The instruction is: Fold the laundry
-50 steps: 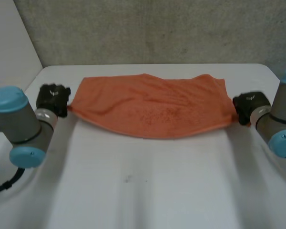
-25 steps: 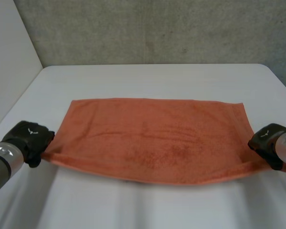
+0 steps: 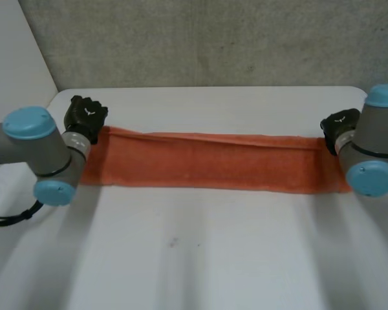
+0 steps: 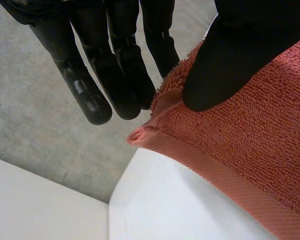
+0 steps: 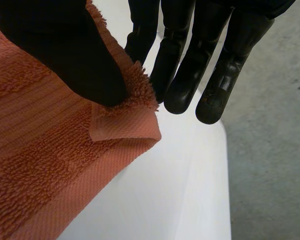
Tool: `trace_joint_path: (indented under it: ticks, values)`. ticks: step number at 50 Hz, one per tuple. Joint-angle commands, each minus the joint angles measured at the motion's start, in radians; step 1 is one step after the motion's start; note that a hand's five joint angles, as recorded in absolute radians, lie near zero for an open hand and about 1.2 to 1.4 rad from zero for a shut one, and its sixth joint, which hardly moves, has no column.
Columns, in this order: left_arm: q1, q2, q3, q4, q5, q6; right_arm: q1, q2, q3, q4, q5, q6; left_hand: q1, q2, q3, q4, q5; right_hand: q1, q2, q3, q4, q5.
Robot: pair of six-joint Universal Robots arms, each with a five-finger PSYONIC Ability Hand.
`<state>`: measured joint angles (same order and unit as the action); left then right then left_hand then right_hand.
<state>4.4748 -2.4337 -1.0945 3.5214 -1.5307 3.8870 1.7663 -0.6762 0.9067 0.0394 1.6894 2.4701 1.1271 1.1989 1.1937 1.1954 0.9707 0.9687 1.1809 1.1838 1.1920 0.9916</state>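
An orange towel (image 3: 207, 161) lies across the far half of the white table (image 3: 194, 252) as a long narrow band, doubled over lengthwise. My left hand (image 3: 85, 117) holds its far left corner (image 4: 155, 120); in the left wrist view the thumb (image 4: 225, 65) presses the terry cloth against the fingers (image 4: 125, 75). At the other end my right hand (image 3: 339, 126) pinches the far right corner (image 5: 125, 125) the same way, thumb (image 5: 75, 55) on top of the cloth, fingers (image 5: 190, 70) behind it.
The table's far edge (image 3: 207, 88) runs just behind the towel, with a grey wall beyond it. Both corners sit close to the table's side edges; grey floor (image 5: 275, 150) shows past them. Both forearms (image 3: 32, 152) are above the table near the towel's ends.
Both hands have carried the towel's near edge away from me and over onto the far edge. The spread rectangle of half a second ago is now a narrow doubled band.
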Motion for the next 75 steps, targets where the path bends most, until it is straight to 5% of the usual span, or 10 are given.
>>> trace_joint_path:
  ticks: [1, 4, 7, 8, 11, 35, 51, 63, 69, 75]
  values:
    - [-0.011, -0.136, 0.166, 0.01, 0.023, 0.0, 0.027, 0.167, -0.207, -0.038, 0.044, -0.008, 0.269, 0.197, 0.203, 0.201, 0.251, 0.428, 0.215, 0.212, 0.204, 0.23]
    - [-0.014, -0.159, 0.179, 0.014, 0.056, -0.007, 0.028, 0.21, -0.265, -0.039, 0.05, -0.006, 0.269, 0.197, 0.203, 0.201, 0.251, 0.157, -0.055, -0.058, -0.066, -0.04]
    - [-0.017, -0.16, 0.165, 0.036, 0.101, -0.012, 0.031, 0.218, -0.292, -0.038, 0.064, 0.001, 0.191, 0.119, 0.124, 0.123, 0.173, -0.794, -1.006, -1.009, -1.017, -0.992]
    - [-0.02, -0.156, 0.142, 0.06, 0.137, -0.009, 0.035, 0.216, -0.292, -0.038, 0.068, 0.003, -0.435, -0.506, -0.501, -0.503, -0.453, -0.794, -1.006, -1.009, -1.017, -0.992]
    - [-0.032, -0.143, 0.099, 0.106, 0.179, -0.003, 0.039, 0.208, -0.287, -0.036, 0.084, 0.023, -0.953, -1.024, -1.019, -1.021, -0.971, -0.794, -1.006, -1.009, -1.017, -0.992]
    - [-0.025, 0.421, -0.523, 0.235, 0.096, -0.11, -0.071, -0.416, 0.381, 0.003, -0.171, 0.231, -0.953, -1.024, -1.019, -1.021, -0.971, -0.794, -1.006, -1.009, -1.017, -0.992]
    - [-0.04, 0.513, -0.66, 0.149, 0.083, -0.414, -0.179, -0.353, 0.534, -0.004, -0.329, 0.225, -0.953, -1.024, -1.019, -1.021, -0.971, -0.543, -0.755, -0.758, -0.766, -0.741]
    - [-0.038, 0.49, -0.668, 0.16, 0.089, -0.416, -0.199, -0.246, 0.511, -0.127, -0.332, 0.222, -0.953, -1.024, -1.019, -1.021, -0.971, -0.285, -0.497, -0.5, -0.508, -0.483]
    - [-0.037, 0.49, -0.671, 0.16, 0.089, -0.416, -0.2, -0.215, 0.482, -0.131, -0.329, 0.222, -0.953, -1.024, -1.019, -1.021, -0.971, 0.383, 0.171, 0.168, 0.16, 0.185]
    - [-0.037, 0.492, -0.673, 0.159, 0.084, -0.416, -0.246, -0.217, 0.465, -0.179, -0.265, 0.21, -0.953, -1.024, -1.019, -1.021, -0.971, 0.428, 0.215, 0.212, 0.204, 0.23]
